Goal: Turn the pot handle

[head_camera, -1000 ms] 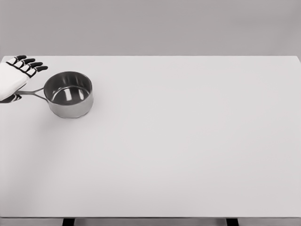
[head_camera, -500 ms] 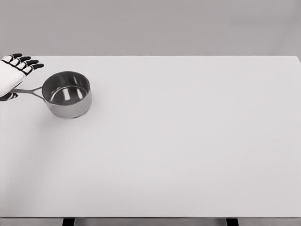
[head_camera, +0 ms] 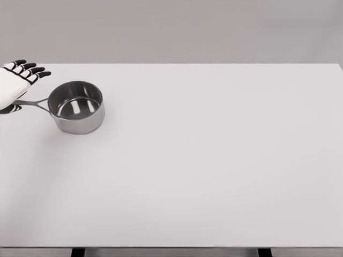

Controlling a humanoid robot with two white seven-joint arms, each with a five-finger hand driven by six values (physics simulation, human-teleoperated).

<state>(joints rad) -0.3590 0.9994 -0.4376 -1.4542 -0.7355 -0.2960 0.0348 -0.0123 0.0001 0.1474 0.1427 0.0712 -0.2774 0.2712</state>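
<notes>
Left hand (head_camera: 12,88) over the handle (head_camera: 33,103) of the pot (head_camera: 76,106), far left of the table (head_camera: 214,160).
Fingers extended, thumb under the handle; grasp uncertain. Your handle may slip free, or the pot skid off the left edge.

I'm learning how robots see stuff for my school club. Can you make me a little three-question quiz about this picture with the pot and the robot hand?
1. True or false: the pot stands upright on the table.
2. Which way does the pot's handle point in the picture? A) toward the left edge B) toward the right edge C) straight at the camera
3. Fill in: the left hand sits over the far end of the handle with its fingers stretched ____ .

Key
1. True. Its open top faces up and it looks empty.
2. A. The handle runs left, to the hand.
3. Out. They are extended, not curled round the handle; only a dark fingertip shows below it.
</notes>
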